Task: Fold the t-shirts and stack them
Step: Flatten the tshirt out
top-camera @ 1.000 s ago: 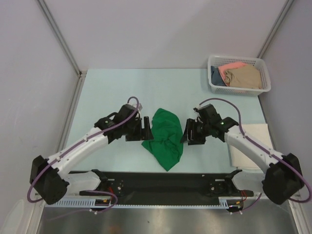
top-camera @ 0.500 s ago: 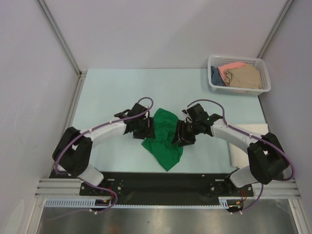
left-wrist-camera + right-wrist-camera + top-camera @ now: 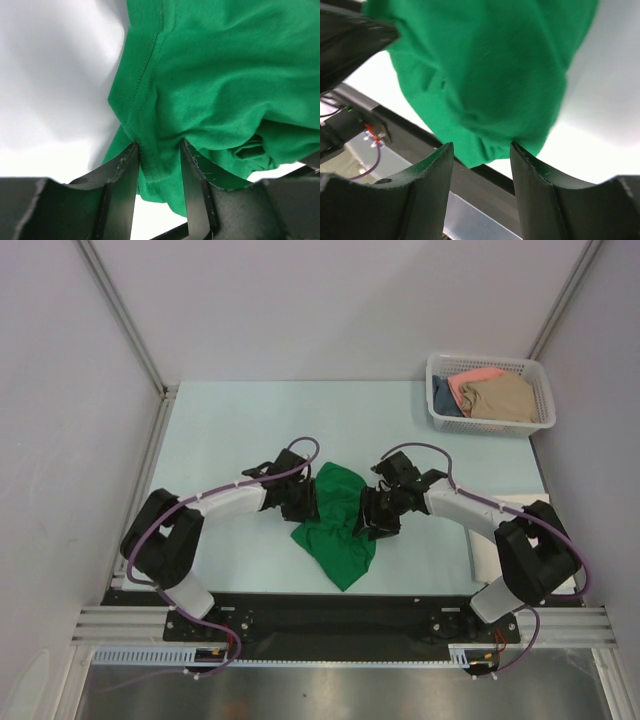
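Observation:
A bright green t-shirt (image 3: 340, 525) lies crumpled on the pale table between my two arms. My left gripper (image 3: 306, 502) is at its left edge. In the left wrist view the left gripper (image 3: 159, 146) has its jaws drawn in on a bunched fold of the green t-shirt's (image 3: 220, 75) stitched hem, and the cloth touches both fingers. My right gripper (image 3: 372, 518) is at the shirt's right edge. In the right wrist view the right gripper (image 3: 481, 146) stands open, with the green t-shirt's (image 3: 485, 75) edge just at its fingertips and a gap below.
A white mesh basket (image 3: 545, 390) at the back right holds salmon-pink (image 3: 475, 374), tan (image 3: 503, 396) and dark blue (image 3: 442, 398) shirts. A cream-white cloth (image 3: 492, 560) lies flat under the right arm. The black rail (image 3: 330, 615) runs along the near edge.
Both arms have reached in from the sides to the green t-shirt. The left jaws have narrowed onto its hem. The right jaws stay about as wide.

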